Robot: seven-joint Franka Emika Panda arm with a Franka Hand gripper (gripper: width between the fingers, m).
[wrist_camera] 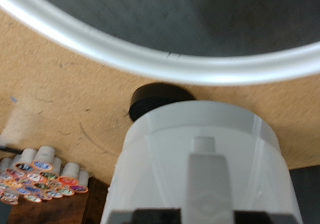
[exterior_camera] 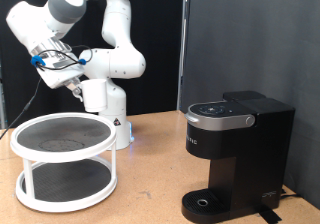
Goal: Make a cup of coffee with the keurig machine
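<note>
The keurig machine is a boxy black coffee maker standing at the exterior view's right, its lid down and its round drip base bare. A white cup shows in both views. My gripper hangs at the exterior view's upper left, above the far edge of a white two-tier round rack, far from the machine. The cup's handle is between its fingers. The wrist view looks down on the rack's white rim and the wooden table; the fingertips are not clearly seen there.
The white cup and a black round part fill the wrist view's middle. A row of small coffee pods sits in a box beside the cup. A dark curtain hangs behind the table.
</note>
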